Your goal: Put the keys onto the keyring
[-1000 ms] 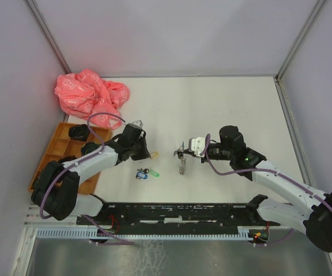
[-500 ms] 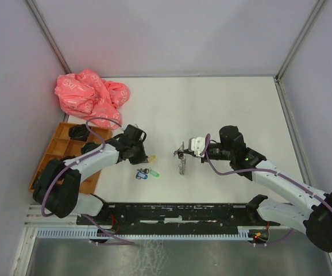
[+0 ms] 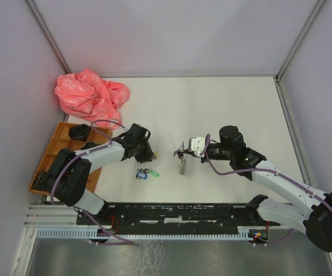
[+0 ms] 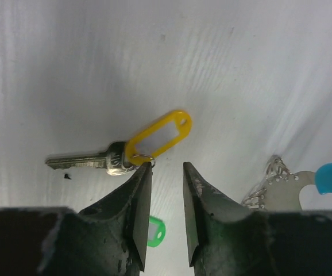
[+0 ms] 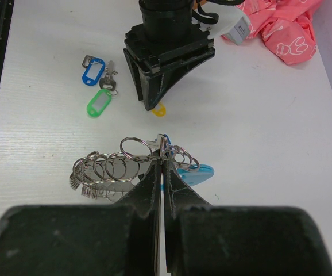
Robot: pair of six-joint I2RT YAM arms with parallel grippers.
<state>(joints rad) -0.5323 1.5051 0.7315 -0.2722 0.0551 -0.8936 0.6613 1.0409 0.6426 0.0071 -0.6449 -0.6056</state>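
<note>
Evidently the step in hand is picking up the yellow-tagged key (image 4: 120, 154). In the left wrist view it lies flat on the white table (image 4: 240, 57), just past the tips of the left gripper (image 4: 163, 172). That gripper's fingers are slightly spread with nothing between them, and the key's small ring sits right at one fingertip. To do this well, I would bring the fingers down astride the key's head or the tag's near end. They should close squarely and leave the small ring free to be threaded. A grip on the ring itself would likely slip or hide the opening. The green-tagged key (image 4: 154, 233) peeks out low between the fingers, and the keyring (image 4: 269, 187) shows at the right edge.

From the right wrist, the right gripper (image 5: 162, 156) has its fingers pressed together, pinching one metal loop of the keyring. The other loops and the light-blue piece fan out beside it, held well above the table. The blue-tagged key (image 5: 93, 70) and the green one lie touching each other, near the left gripper.

From above, the two grippers face each other at mid-table, near but apart. A pink bag (image 3: 91, 96) and an orange tray (image 3: 54, 158) sit on the left.

By count there are three keys (one yellow, one green, one blue), none threaded yet. There is one keyring with several loops, one bag and one tray.
</note>
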